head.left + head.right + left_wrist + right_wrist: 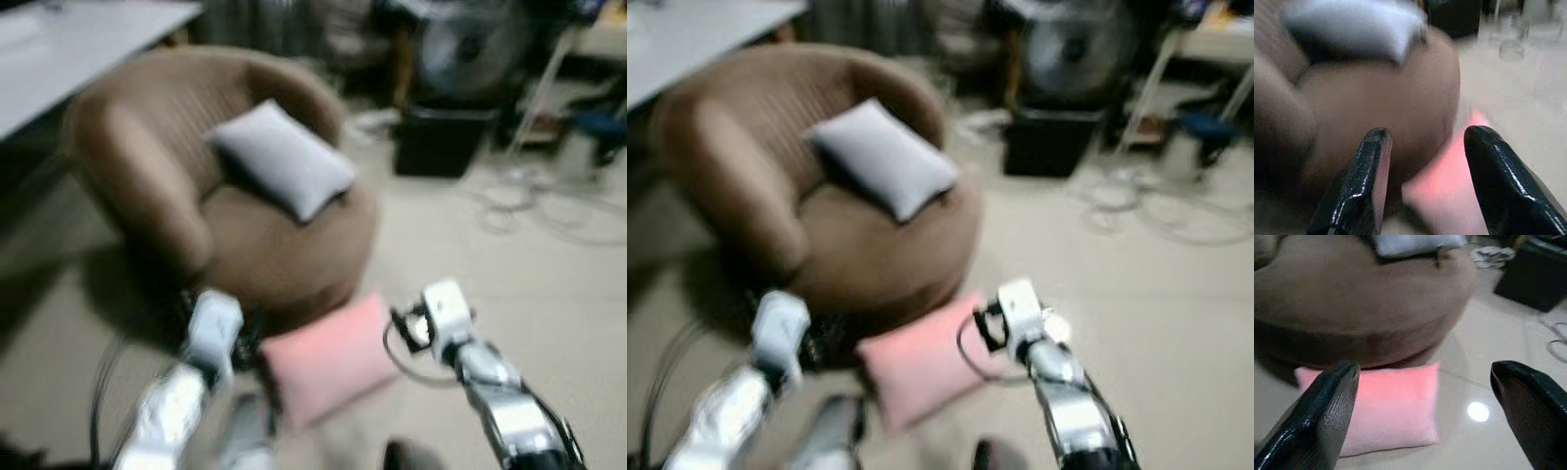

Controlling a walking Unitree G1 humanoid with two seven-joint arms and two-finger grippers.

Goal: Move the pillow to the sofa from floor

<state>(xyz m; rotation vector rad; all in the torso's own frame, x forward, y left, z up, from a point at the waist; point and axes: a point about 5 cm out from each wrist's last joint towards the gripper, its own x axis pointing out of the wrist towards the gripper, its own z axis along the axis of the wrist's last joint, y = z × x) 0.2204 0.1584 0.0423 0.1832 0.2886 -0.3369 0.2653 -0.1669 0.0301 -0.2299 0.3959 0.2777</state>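
Head views: pink pillow (328,357) lying on the floor (549,294), touching the sofa (147,157) base. Left wrist: left pincer (1422,161) hanging released beside the sofa. Right wrist: right pincer (1425,396) released, hovering over the pillow. Probably soft, light; pinching an edge looks best.

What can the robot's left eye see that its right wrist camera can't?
The left eye alone takes in both silver arms, the grey table behind the sofa, and the whole curved sofa back. The right wrist view alone gives a close look along the right gripper, its two black fingers spread wide and holding nothing, and a bright glint on the floor. Both show the pink pillow lying on the floor against the brown sofa, with the grey pillow on its seat.
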